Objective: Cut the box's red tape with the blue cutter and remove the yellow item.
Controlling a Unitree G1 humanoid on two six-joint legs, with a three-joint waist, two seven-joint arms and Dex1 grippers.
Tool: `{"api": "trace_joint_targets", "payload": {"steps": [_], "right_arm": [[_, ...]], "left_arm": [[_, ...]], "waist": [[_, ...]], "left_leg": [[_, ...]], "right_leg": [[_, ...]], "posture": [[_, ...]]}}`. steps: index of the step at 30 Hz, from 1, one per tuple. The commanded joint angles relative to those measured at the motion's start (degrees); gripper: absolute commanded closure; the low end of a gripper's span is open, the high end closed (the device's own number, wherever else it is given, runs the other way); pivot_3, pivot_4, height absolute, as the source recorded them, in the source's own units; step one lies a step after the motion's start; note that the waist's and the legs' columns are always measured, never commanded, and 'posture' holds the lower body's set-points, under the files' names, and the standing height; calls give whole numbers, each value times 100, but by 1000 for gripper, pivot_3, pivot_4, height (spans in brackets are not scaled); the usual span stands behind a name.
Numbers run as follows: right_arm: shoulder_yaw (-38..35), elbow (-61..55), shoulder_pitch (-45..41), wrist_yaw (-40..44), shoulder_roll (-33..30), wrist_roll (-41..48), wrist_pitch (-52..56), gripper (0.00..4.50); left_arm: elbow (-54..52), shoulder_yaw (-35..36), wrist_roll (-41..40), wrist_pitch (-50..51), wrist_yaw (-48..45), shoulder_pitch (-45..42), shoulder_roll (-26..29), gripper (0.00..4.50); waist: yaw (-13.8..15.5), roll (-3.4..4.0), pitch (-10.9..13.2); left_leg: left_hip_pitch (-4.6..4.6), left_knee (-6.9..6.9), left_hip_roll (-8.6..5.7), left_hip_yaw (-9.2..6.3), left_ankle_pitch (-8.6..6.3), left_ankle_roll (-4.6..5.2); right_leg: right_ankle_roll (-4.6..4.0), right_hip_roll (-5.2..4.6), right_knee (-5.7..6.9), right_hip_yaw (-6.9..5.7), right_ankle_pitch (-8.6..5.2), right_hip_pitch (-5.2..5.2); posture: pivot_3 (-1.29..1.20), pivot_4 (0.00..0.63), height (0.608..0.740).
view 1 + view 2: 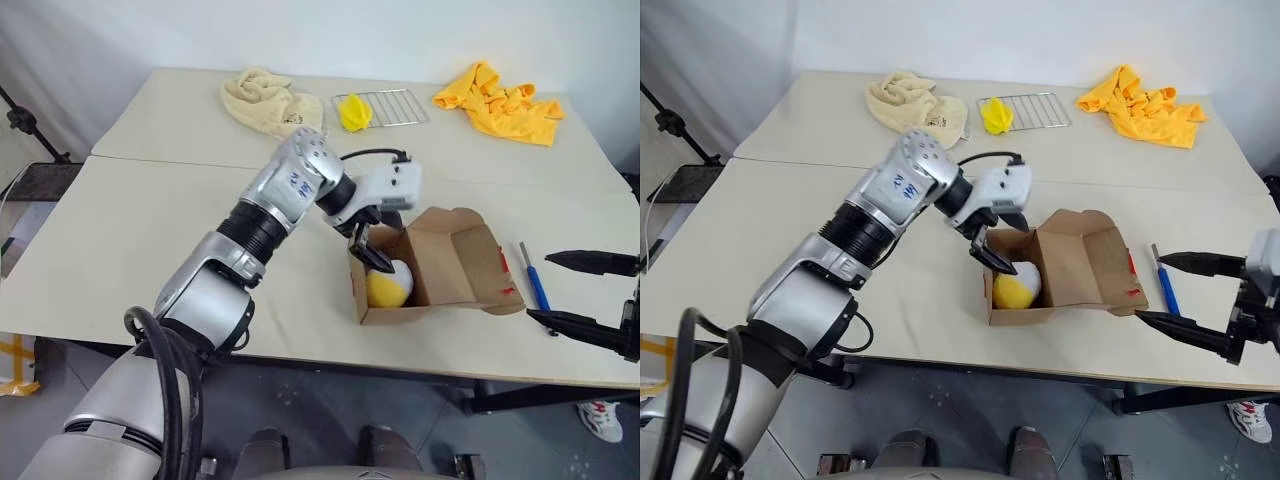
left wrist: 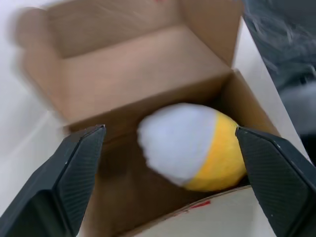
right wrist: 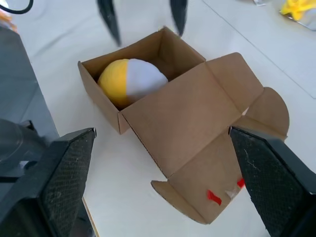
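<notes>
The brown box (image 1: pixel 455 265) stands open near the table's front edge, its lid folded back to the right. Torn bits of red tape (image 3: pixel 214 196) cling to the lid's rim. Inside lies the yellow item (image 1: pixel 388 285), a round soft ball that is half yellow and half white. My left gripper (image 1: pixel 368 248) hangs open just above the box, its fingers straddling the ball (image 2: pixel 197 148) without touching it. The blue cutter (image 1: pixel 536 280) lies on the table right of the lid. Beside it my right gripper (image 1: pixel 1149 288) is open and holds nothing.
At the back of the table are a cream towel (image 1: pixel 270 100), a wire rack (image 1: pixel 390 105) with a small yellow thing (image 1: pixel 353 112) on it, and a crumpled yellow cloth (image 1: pixel 500 105). The table's front edge (image 1: pixel 420 370) runs just below the box.
</notes>
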Motion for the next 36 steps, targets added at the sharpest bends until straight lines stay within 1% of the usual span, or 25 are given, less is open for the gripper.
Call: {"api": "trace_joint_targets", "payload": {"steps": [1,3,7,11,15,18,20,21,22,26,29,31,33,36], "right_arm": [[-638,-575,376,-187,376,158,135,0],[-759,-840,597,-287,554,198,195,0],[-978,-1146,921,-410,831,237,130,0],[-993,-1187,982,-510,845,295,105,0],[-996,-1177,951,-586,801,339,105,0],[-1009,-1126,917,-599,749,366,96,0],[-1006,-999,866,-568,670,324,52,0],[-987,-946,829,-564,626,308,37,0],[-970,-909,803,-562,594,300,28,0],[-851,-714,614,-532,424,255,-5,0],[-823,-566,493,-466,313,232,-12,0],[-804,-427,378,-395,207,235,-19,0],[-791,-303,291,-320,139,237,-43,0],[-657,26,-159,-226,105,485,-156,0]], "left_arm": [[-47,-146,167,-15,20,18,-279,10],[31,-182,249,-23,69,55,-394,10],[216,-463,561,-478,95,257,-479,10],[432,-549,754,-823,171,334,-572,10],[595,-534,893,-1059,212,324,-552,10],[760,-319,810,-1013,346,207,-639,591],[810,-140,698,-1026,347,69,-660,1166],[819,-75,671,-1029,364,33,-663,1377],[843,-33,666,-1036,379,12,-671,1712],[798,11,715,-1115,348,27,-631,2810],[717,261,574,-947,432,-88,-623,3602],[666,642,359,-674,590,-297,-563,4062],[571,919,212,-442,699,-424,-504,4299],[281,1397,-38,142,1001,-590,-325,4368]], "waist": [[6,0,0],[11,0,0],[0,1,0],[-7,1,-1],[-8,1,-1],[-8,1,-1],[-7,1,-1],[-5,1,-1],[-4,1,-1],[0,2,-1],[8,2,-1],[5,1,-1],[1,1,1],[-3,3,0]], "left_leg": [[0,1,0,0,0,0],[-1,6,0,0,-2,4],[7,4,0,-1,-4,7],[17,3,0,-1,-5,9],[45,-2,0,0,-10,18],[48,-2,0,0,-12,21],[48,-2,0,0,-12,22],[48,-2,0,0,-12,22],[48,-1,-1,0,-13,23],[48,-2,-1,1,-13,24],[47,-2,-1,1,-14,25],[46,-2,-2,1,-14,25],[44,-1,-2,1,-14,25],[45,-3,-1,1,-14,25]], "right_leg": [[0,0,0,0,0,0],[3,-1,-4,1,2,3],[2,0,-10,1,5,11],[0,0,-10,7,6,15],[-2,0,-39,10,6,43],[-4,1,-38,13,8,43],[-5,1,-37,13,9,43],[-5,1,-37,14,9,43],[-5,2,-38,14,10,43],[-5,1,-39,14,10,43],[-4,1,-40,14,11,43],[-4,1,-40,14,11,43],[-3,2,-37,14,11,42],[-2,2,-37,14,12,42]], "posture": [[0,150,740],[0,150,740],[0,150,740],[0,150,740],[0,150,740],[0,150,740],[0,150,740],[0,150,740],[0,150,740],[0,150,740],[0,150,740],[0,150,740],[0,150,740],[0,150,740]]}}
